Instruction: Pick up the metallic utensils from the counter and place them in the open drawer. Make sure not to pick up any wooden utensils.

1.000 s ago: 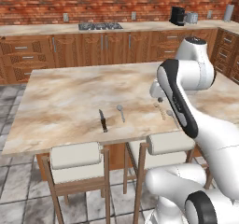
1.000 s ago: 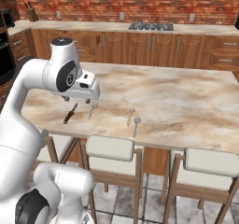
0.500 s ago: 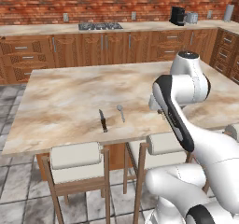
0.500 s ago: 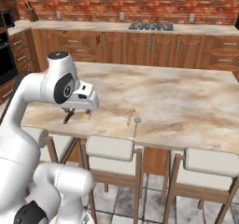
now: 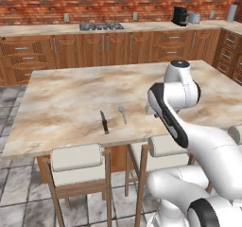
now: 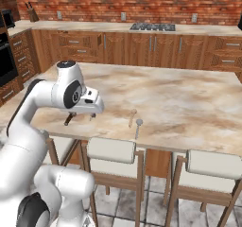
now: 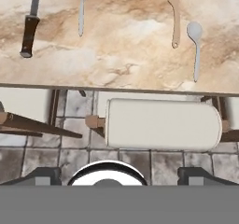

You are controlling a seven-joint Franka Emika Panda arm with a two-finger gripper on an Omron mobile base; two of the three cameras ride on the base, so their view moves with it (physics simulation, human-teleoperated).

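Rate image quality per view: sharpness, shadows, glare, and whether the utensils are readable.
Left base view: soft, even light, no glare; knife and spoon small but distinct. Right base view: similar softness; wooden utensil faint against the counter. Hand view: sharpest, faint shadows, utensils clear.

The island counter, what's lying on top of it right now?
On the island counter lie a black-handled knife, two silver spoons and a wooden spoon, all apart. In the left base view the arm covers the counter's right part.
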